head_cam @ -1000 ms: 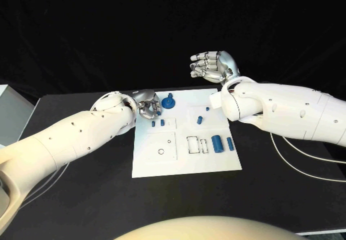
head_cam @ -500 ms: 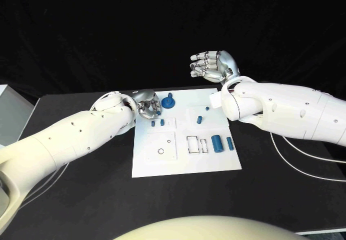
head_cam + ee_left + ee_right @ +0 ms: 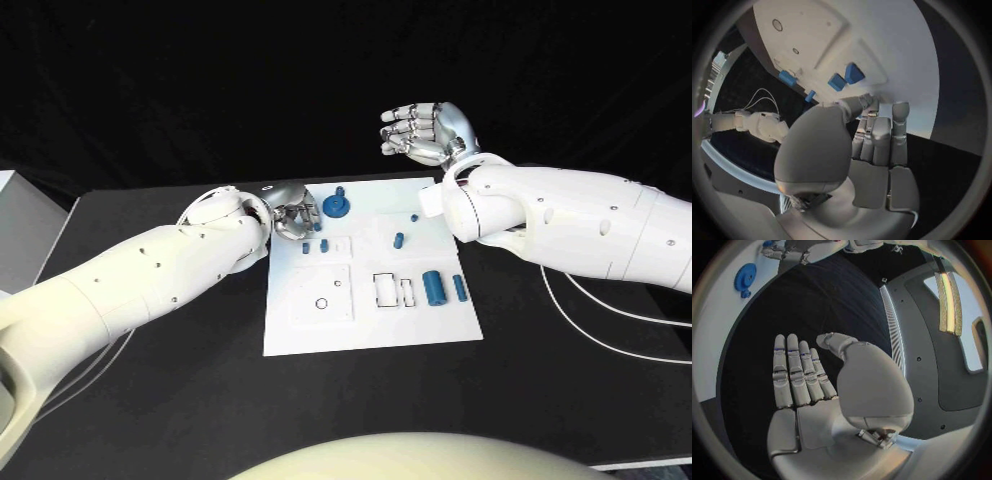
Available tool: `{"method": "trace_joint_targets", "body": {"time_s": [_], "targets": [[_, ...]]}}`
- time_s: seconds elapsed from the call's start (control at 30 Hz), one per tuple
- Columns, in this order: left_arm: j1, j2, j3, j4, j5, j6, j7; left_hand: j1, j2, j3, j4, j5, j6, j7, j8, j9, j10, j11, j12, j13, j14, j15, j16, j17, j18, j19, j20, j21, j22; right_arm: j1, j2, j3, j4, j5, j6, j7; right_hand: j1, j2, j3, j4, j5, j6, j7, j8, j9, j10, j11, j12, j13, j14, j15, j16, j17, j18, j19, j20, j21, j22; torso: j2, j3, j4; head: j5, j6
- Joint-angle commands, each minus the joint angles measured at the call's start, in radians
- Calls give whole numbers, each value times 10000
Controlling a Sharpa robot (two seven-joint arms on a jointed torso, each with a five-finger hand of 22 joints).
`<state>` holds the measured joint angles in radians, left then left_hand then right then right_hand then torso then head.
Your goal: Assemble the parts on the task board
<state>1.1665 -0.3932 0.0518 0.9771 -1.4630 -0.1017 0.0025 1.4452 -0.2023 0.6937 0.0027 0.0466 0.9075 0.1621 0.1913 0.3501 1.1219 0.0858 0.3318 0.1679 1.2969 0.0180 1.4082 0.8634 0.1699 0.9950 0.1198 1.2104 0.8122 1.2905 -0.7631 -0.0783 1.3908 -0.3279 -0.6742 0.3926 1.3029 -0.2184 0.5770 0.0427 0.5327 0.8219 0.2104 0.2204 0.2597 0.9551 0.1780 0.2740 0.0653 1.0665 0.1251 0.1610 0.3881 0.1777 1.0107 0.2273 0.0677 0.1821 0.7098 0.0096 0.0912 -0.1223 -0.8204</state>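
The white task board lies mid-table with a blue gear near its far edge. Small blue pieces sit further in, and two blue cylinders lie toward its right side. My left hand hangs over the board's far-left corner, just left of the gear. In the left wrist view its fingers stretch toward the board, close to two blue pieces. Its thumb lies against the fingertips, hiding what is between them. My right hand is raised beyond the far edge, palm bare.
A pale grey box stands at the table's left edge. White cables trail over the black table on the right. The board has a square recess and a rectangular slot near its middle.
My left hand has shifted very slightly at the board's far-left corner. The right hand and the parts have not moved.
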Motion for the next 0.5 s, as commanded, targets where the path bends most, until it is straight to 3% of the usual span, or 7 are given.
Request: {"method": "trace_joint_targets", "body": {"time_s": [0.03, 0.33, 0.43, 0.5], "targets": [[-10, -13, 5, 24, -10, -35, -29, 20, -81, 30, -35, 56, -49, -9, -27, -7, -37, -9, -32, 9, -42, -9, -26, 7, -44, -58, -24, -31, -4, -5, -9, 5, -4, -10, 145, 126, -32, 87, 9, -47, 59, -31, 373, -56, -17, 17, 35, -26, -12, 43, 0, -56, -14, 54, 10, 33, -2, -21, 7, -3, 4, -7, -7], [-42, -104, 10, 9, -40, -207, -102, 38, -121, 74, -41, 56, -432, -22, -274, -138, -9, -26, -84, 73, -48, -28, -19, 5, -43, -59, -48, -17, -14, -17, -23, 4, -39, -52, 240, 23, -14, 72, 15, -81, 57, -44, 374, -66, -22, -3, 37, -36, -15, 29, 5, -77, -24, 52, 1, 34, -6, -45, 7, -6, -1, -24, 3], [-46, -154, 22, -47, -9, -348, -93, 12, -138, 68, -18, 53, -528, -13, -332, -171, -25, -19, -112, 85, -81, -26, -39, -70, -32, -106, -48, -48, -77, -20, -37, 4, -119, -243, 501, -162, 81, 72, 54, -195, 41, -49, 373, -74, -26, -21, 39, -44, -14, 32, 2, -108, -43, 54, 4, 28, 0, -94, -2, -6, -10, -33, 28], [-46, -235, 65, -97, 256, -476, -77, -10, -143, 76, 9, 53, -556, 10, -351, -186, -83, 3, -161, 82, -276, -14, -167, -499, 5, -257, -43, -147, -265, -21, -68, 4, -227, -537, 773, -306, 117, 73, 64, -239, 21, -45, 372, -73, -26, -19, 37, -44, -13, 43, -1, -114, -48, 55, 13, 24, 7, -108, -7, -7, -13, -40, 62]]}}
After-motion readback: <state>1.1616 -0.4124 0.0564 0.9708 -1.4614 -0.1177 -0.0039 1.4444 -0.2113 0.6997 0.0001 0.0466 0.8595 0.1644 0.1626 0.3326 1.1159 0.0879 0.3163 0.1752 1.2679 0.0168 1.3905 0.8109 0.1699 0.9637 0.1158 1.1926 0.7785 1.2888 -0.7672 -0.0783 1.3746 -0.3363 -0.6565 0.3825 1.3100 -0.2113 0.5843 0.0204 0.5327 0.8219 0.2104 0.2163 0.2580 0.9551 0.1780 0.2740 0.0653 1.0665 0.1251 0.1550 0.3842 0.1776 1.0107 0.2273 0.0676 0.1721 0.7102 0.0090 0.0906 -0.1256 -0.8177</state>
